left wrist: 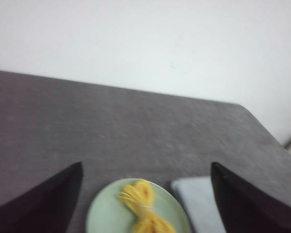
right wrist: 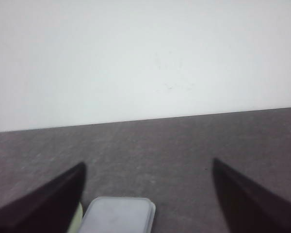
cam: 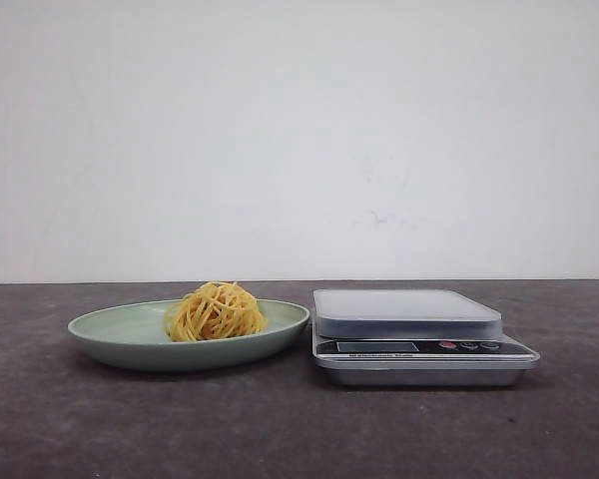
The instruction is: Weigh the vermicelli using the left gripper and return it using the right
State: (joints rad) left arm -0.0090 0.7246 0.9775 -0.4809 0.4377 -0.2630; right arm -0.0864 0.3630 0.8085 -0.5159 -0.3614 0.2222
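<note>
The vermicelli (cam: 216,311), a yellow-orange noodle nest, lies in the pale green plate (cam: 110,334) at the left of the dark table. A silver kitchen scale (cam: 409,319) stands just right of the plate, its platform bare. No arm shows in the front view. In the left wrist view my left gripper (left wrist: 146,167) is open and empty, held above and short of the vermicelli (left wrist: 140,204) and plate (left wrist: 104,213). In the right wrist view my right gripper (right wrist: 148,165) is open and empty, above and short of the scale (right wrist: 119,216).
The scale's display and buttons (cam: 419,346) face the front. A white wall stands behind the table. The table's far right corner (left wrist: 242,109) shows in the left wrist view. Bare dark tabletop lies in front of the plate and scale.
</note>
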